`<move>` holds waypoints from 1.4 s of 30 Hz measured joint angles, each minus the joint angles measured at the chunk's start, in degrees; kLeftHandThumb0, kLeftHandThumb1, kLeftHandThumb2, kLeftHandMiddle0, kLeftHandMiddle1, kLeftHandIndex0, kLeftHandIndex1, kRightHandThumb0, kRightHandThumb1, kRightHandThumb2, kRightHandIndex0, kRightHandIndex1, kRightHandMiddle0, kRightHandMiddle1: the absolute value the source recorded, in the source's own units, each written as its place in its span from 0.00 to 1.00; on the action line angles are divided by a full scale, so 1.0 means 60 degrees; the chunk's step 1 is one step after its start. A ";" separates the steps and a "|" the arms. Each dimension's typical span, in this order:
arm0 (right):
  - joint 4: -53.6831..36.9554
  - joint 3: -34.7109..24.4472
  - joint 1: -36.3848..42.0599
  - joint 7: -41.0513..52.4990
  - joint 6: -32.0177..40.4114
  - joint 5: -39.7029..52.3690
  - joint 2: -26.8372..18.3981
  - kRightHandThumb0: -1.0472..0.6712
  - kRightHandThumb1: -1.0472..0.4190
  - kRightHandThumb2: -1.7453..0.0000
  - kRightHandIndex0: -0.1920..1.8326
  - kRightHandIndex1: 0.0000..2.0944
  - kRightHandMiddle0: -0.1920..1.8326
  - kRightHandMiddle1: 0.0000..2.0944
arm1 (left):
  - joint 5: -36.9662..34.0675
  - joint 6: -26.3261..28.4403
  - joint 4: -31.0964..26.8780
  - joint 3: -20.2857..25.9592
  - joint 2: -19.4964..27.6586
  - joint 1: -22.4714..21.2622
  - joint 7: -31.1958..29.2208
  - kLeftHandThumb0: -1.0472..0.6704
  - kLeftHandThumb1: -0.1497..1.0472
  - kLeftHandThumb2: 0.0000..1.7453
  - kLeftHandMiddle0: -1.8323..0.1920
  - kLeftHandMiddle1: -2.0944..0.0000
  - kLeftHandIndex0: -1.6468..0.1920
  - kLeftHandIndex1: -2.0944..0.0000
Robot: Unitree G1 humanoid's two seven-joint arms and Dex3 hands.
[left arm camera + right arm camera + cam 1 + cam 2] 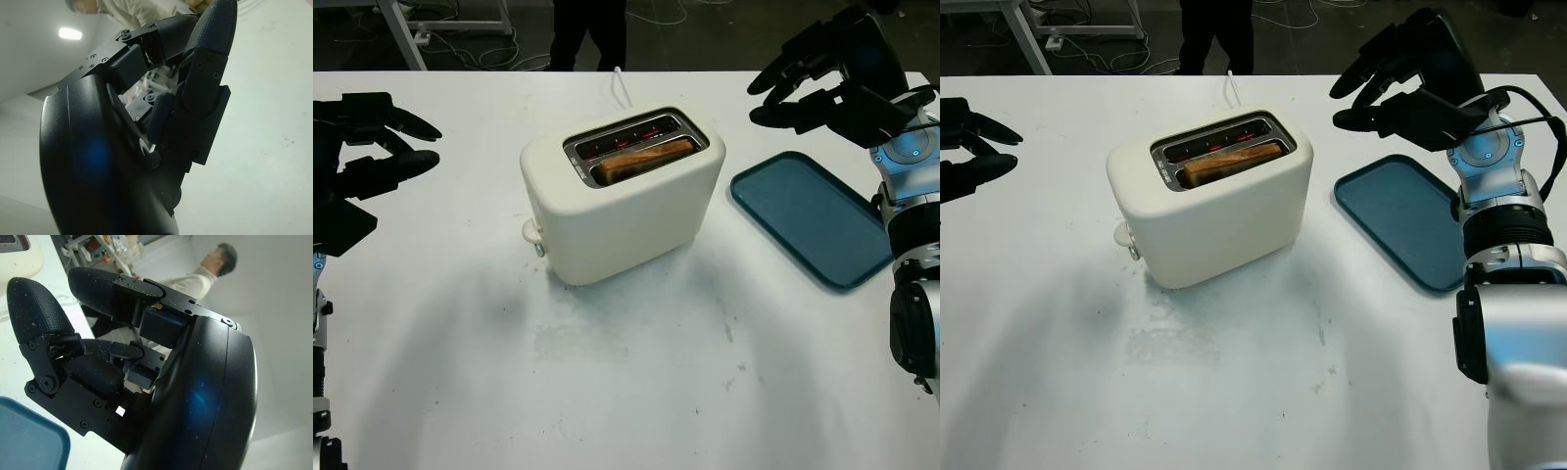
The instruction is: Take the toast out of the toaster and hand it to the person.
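Note:
A cream toaster (626,206) stands in the middle of the white table. A slice of brown toast (646,159) sits in its nearer slot; the far slot glows red. My right hand (798,88) is open, raised above the table to the right of the toaster, over the far end of the tray. My left hand (386,147) is open, held at the table's left side, well away from the toaster. A person (589,34) in dark trousers stands beyond the table's far edge, and a person in a light shirt (205,276) shows in the right wrist view.
A teal tray (813,215) lies on the table right of the toaster. The toaster's white cord (622,88) runs toward the far edge. A table leg and cables (421,34) are on the floor at the back left.

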 measured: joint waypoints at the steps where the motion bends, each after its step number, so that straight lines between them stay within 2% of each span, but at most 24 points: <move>1: 0.0000 0.0000 0.0000 0.0043 0.0002 0.0031 0.0001 0.08 0.62 0.54 0.87 0.16 0.87 0.08 | 0.0000 0.0001 0.0000 0.0000 0.0000 0.0000 0.0000 0.14 0.88 0.00 0.39 0.51 0.37 0.64; 4: -0.0017 -0.0017 0.0000 0.0171 0.0041 0.0088 0.0002 0.08 0.63 0.52 0.87 0.16 0.87 0.08 | 0.0000 0.0014 0.0000 0.0000 0.0000 0.0000 0.0000 0.14 0.88 0.00 0.39 0.51 0.38 0.64; 8: -0.0025 -0.0055 0.0000 0.0341 0.0094 0.0295 0.0010 0.10 0.70 0.40 0.87 0.15 0.87 0.05 | 0.0003 0.0012 0.0000 0.0000 0.0000 -0.0001 0.0004 0.14 0.87 0.00 0.39 0.50 0.38 0.63; 11: -0.0032 -0.0093 0.0000 0.0461 0.0102 0.0384 0.0026 0.13 0.72 0.37 0.87 0.15 0.87 0.05 | 0.0007 0.0012 0.0000 0.0000 0.0000 -0.0001 0.0007 0.14 0.88 0.00 0.39 0.50 0.39 0.62; 23: 0.0004 -0.0240 0.0000 0.0683 0.0100 0.0656 0.0111 0.16 0.70 0.38 0.87 0.17 0.87 0.04 | 0.0007 0.0012 0.0000 0.0000 0.0000 0.0000 0.0007 0.14 0.88 0.00 0.39 0.51 0.39 0.62; 31: 0.0073 -0.0275 0.0000 0.0884 0.0061 0.0699 0.0111 0.15 0.65 0.44 0.87 0.15 0.87 0.07 | 0.0006 0.0009 0.0001 0.0001 0.0000 0.0000 0.0008 0.14 0.88 0.00 0.39 0.51 0.38 0.63; 42: 0.0035 -0.0317 0.0001 0.0829 0.0055 0.0652 0.0111 0.13 0.70 0.40 0.87 0.15 0.87 0.07 | 0.0005 0.0000 0.0005 0.0002 0.0000 0.0000 0.0008 0.14 0.88 0.00 0.39 0.52 0.38 0.63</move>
